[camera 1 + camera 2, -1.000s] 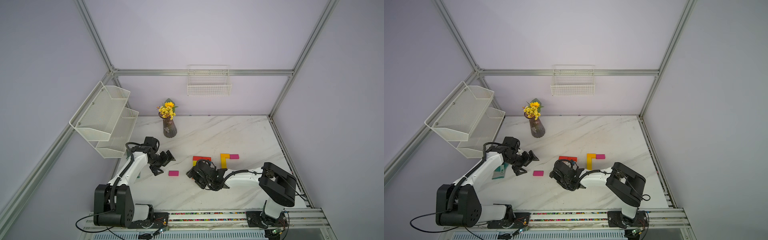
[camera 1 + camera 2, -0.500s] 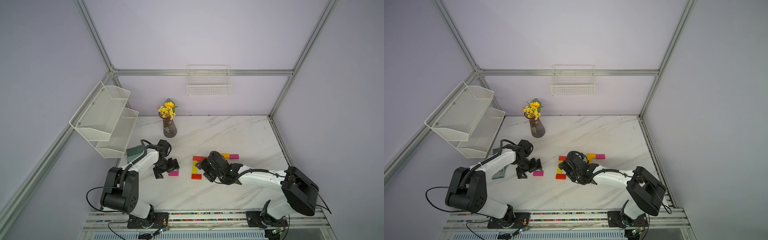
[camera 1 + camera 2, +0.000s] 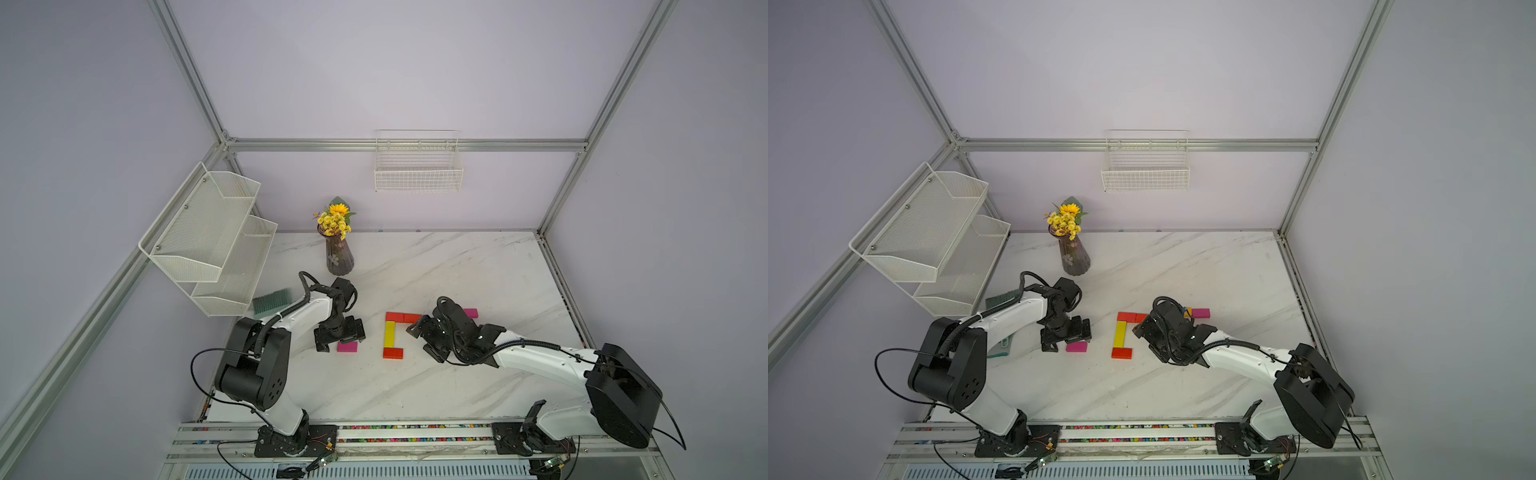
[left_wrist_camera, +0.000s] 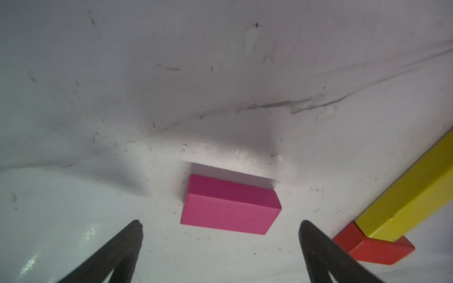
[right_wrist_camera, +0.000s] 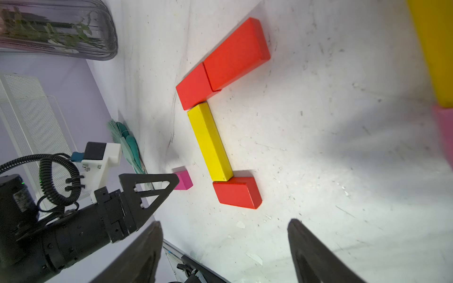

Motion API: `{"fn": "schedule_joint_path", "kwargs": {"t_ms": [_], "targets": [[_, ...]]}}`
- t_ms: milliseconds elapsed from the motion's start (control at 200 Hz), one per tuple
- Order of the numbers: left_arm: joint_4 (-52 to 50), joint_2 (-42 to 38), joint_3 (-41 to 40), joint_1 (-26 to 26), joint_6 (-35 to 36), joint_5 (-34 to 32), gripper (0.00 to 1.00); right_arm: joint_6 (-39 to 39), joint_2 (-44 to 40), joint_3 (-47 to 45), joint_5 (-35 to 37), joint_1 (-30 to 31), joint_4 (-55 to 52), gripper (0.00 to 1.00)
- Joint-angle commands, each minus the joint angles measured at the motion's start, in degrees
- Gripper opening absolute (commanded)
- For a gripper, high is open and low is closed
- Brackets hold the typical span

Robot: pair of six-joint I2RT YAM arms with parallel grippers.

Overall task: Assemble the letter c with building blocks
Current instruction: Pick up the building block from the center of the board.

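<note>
No legible text, label, brand, number or sign in any view. Building blocks [image 5: 210,142]: plain solid-colour faces only. Small markings on arm hardware too blurred to read.

light: bright, even, from overhead in both top views, sharp | shadows: faint and soft on the table [image 3: 457,270] [image 3: 1183,266]; left wrist view, broad grey shadow past the magenta block [image 4: 228,208], glare patch beside it | blur: right wrist view, yellow block [image 5: 436,49] and pink block [image 5: 445,137] soft at the frame edge
</note>
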Motion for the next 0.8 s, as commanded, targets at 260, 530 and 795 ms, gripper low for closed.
{"fn": "schedule_joint_path", "kwargs": {"t_ms": [260,530,795], "targets": [[0.63,3.19,2.56,-1.41,4.30,-4.16,0.87,-0.49,-6.34,-1.56,-0.23,-1.53,-4.11,0.82],[1.59,4.57,1.71,-4.28,2.58,-4.52,0.85,-0.69,-7.72,-1.97,-0.74,-2.11,-5.02,0.82],[3.41,4.58,-0.84,-4.91,0.09,-4.26,0.66,-1.06,-9.01,-2.44,-1.23,-2.82,-6.03,0.82]]}}
